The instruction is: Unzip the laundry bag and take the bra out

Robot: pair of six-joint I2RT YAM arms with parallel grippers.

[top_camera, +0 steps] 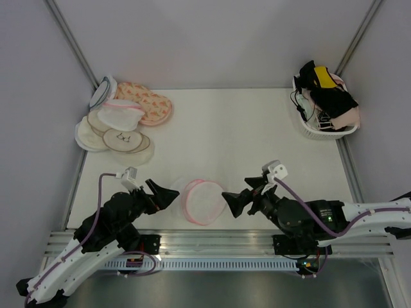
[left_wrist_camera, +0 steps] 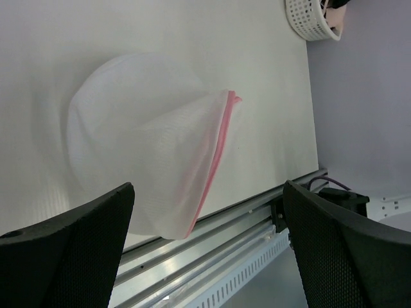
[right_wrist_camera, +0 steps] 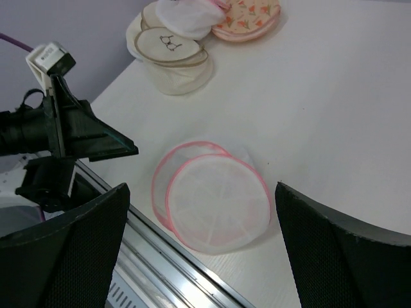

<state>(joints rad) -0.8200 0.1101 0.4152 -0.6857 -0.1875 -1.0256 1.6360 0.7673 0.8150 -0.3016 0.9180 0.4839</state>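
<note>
From above, the laundry bag (top_camera: 204, 201) lies at the table's (top_camera: 244, 128) near edge between the wide-open, empty left gripper (top_camera: 171, 195) and right gripper (top_camera: 230, 199); the left wrist view shows its pink zipper trim (left_wrist_camera: 215, 154) seemingly shut; the right wrist view shows no bra beside it, so unzipping and removal both appear left to do.

A white bench (top_camera: 244, 141) carried a round white mesh laundry bag (top_camera: 204, 201) with pink trim near its front edge, a heap of round pouches (top_camera: 122, 122) at its far left corner, and a white basket (top_camera: 321, 133) of clothes at its far right.

Laundry bag (right_wrist_camera: 218, 202) sheer mesh cloth; table (right_wrist_camera: 334, 96) matt; rail (top_camera: 205, 242) brushed metal.
</note>
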